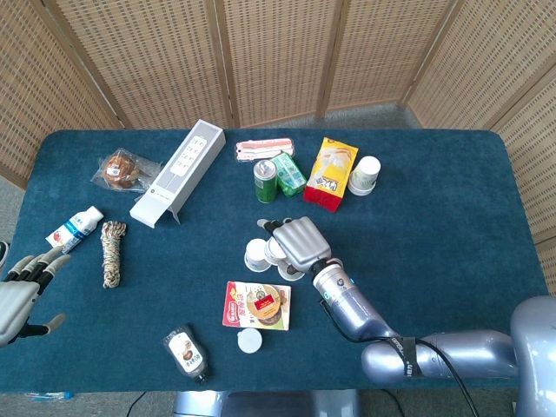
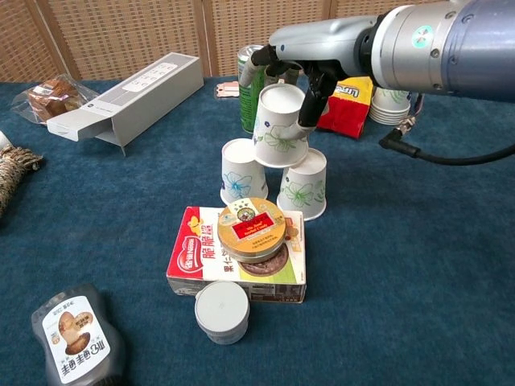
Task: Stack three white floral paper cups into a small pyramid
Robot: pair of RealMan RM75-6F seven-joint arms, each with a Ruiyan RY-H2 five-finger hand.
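Note:
Two white floral paper cups stand upside down side by side, the left base cup (image 2: 241,171) and the right base cup (image 2: 304,186). A third floral cup (image 2: 279,128) sits upside down and upright on top, bridging both. My right hand (image 2: 292,74) reaches in from the right and holds this top cup, with the thumb on its right side and the other fingers behind it. From the head view the right hand (image 1: 300,242) covers most of the cups; only the left base cup (image 1: 255,254) shows clearly. My left hand (image 1: 21,293) hangs at the table's left edge, fingers apart, holding nothing.
Just in front of the cups lies a red snack box (image 2: 238,262) with a round tin on it, then a white lid (image 2: 221,310) and a dark bottle (image 2: 76,338). Behind stand a green can (image 2: 249,79), a yellow-red bag (image 2: 347,103), spare cups (image 2: 392,100) and a grey box (image 2: 129,100).

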